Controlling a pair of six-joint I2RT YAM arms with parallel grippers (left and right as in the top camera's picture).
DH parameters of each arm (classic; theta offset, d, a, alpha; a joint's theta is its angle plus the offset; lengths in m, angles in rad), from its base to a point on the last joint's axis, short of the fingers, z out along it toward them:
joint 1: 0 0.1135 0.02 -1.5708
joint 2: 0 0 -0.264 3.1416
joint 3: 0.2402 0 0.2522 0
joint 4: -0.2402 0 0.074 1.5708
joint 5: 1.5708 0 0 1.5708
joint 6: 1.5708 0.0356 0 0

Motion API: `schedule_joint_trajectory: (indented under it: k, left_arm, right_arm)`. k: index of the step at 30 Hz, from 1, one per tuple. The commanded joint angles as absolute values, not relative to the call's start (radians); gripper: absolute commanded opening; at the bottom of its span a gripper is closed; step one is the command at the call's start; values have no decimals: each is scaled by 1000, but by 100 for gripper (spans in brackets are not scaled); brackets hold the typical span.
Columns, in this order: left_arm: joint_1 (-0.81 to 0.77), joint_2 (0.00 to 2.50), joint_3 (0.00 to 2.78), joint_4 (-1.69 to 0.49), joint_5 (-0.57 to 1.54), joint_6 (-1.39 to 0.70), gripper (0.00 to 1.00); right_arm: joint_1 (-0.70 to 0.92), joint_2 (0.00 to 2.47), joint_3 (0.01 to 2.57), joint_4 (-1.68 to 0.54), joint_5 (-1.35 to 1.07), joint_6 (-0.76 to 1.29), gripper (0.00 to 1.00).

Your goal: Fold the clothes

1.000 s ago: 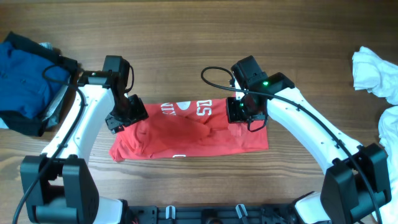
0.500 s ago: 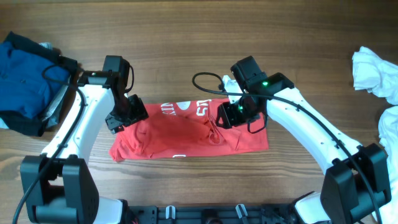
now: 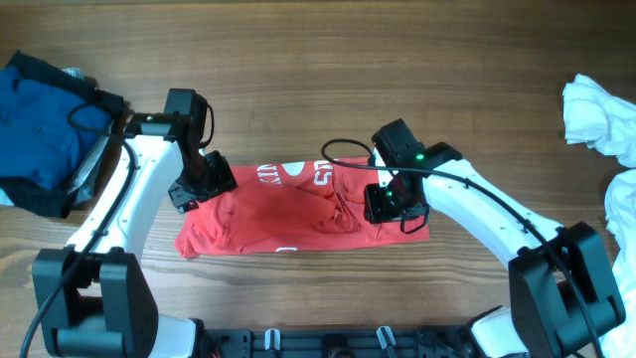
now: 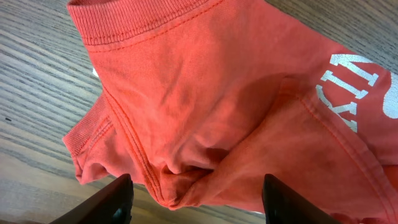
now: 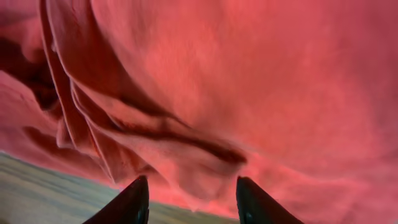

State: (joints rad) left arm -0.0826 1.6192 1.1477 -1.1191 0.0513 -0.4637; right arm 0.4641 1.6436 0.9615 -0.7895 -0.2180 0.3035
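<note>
On the bench (image 3: 328,80), your red T-shirt (image 3: 288,214) lies rumpled. Your left hand (image 4: 196,190) and right hand (image 5: 191,185) both stand open, close over its fabric.

The wooden table (image 3: 318,60) was observed across the whole overhead frame, brown, its grain running left to right. The same surface appeared along the left edge and upper right corner of the left wrist view, and at lower left of the right wrist view.
</note>
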Motion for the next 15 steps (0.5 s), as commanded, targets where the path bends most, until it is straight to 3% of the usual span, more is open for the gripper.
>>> schedule_joint_trajectory:
  k: [1, 5, 8, 11, 15]
  left_arm:
    - [-76, 1608, 1160, -1120, 52, -448, 66]
    - [-76, 1608, 1160, -1120, 52, -448, 67]
    - [-76, 1608, 1160, -1120, 52, -448, 67]
    - [-76, 1608, 1160, -1122, 52, -448, 66]
    - [-76, 1608, 1160, -1123, 52, -448, 66]
  right_arm:
    - [468, 1635, 921, -741, -247, 322, 45]
    - [468, 1635, 891, -716, -245, 326, 44]
    - [468, 1635, 890, -704, -245, 344, 36]
    - [468, 1635, 890, -693, -247, 344, 20]
    - [468, 1635, 890, -692, -284, 329, 13]
